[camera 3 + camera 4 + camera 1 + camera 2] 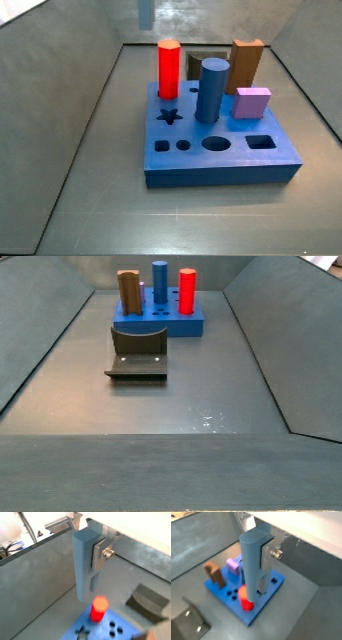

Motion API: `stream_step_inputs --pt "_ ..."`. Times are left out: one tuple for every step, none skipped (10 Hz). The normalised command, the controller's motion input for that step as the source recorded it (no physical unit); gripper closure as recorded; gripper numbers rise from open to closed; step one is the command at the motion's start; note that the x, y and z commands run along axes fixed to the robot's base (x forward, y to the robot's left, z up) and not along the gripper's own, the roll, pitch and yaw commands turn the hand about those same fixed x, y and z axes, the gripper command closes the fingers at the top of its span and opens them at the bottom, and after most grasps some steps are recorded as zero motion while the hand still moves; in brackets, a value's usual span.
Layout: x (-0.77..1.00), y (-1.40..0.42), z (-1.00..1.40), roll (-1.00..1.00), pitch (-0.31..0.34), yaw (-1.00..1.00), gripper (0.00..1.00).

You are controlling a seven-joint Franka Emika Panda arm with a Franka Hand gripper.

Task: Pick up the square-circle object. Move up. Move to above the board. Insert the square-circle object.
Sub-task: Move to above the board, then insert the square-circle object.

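We see a lab test rig: grey-walled bin (54,346), fixture (136,353), peg board (221,165), gripper (93,554) overhead.

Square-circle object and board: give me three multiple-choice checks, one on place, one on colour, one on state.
1. Where is the square-circle object?
A. lying on the floor
B. in the gripper, above the board
C. seated in a hole
2. The short cube on the board is:
A. purple
B. green
C. yellow
3. The gripper is:
A. open and empty
B. shut on the square-circle object
C. holding the red cylinder

Answers: B, both wrist views show it hanging over the board; A, a side view shows it purple; B, silver fingers clamp its side.
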Motion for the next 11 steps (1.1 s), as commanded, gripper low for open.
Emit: stream_step_inputs --pt "0.38 -0.69 0.25 0.02 0.144 0.01 1.0" --pt "0.3 -0.49 0.18 0.03 0.141 0.01 1.0" --pt "0.18 -0.24 0.09 0.04 0.107 0.01 1.0" --pt "-0.04 0.0 0.0 0.0 0.0 0.0 1.0" --pt "0.0 -0.09 0.0 0.0 0.0 -0.23 1.0" --pt "0.0 -0.29 -0.03 0.0 -0.086 -0.52 1.0" --pt "0.11 -0.27 -0.07 0.0 -0.113 -0.77 1.0" --pt "0.05 -0.28 0.0 0.0 -0.063 -0.84 1.0" --pt "0.05 -0.27 -0.01 0.0 -0.059 -0.85 1.0" --pt "0.02 -0.15 -0.05 0.0 -0.043 -0.94 1.0" --pt "0.0 0.0 -0.19 0.0 -0.071 -1.0 1.0"
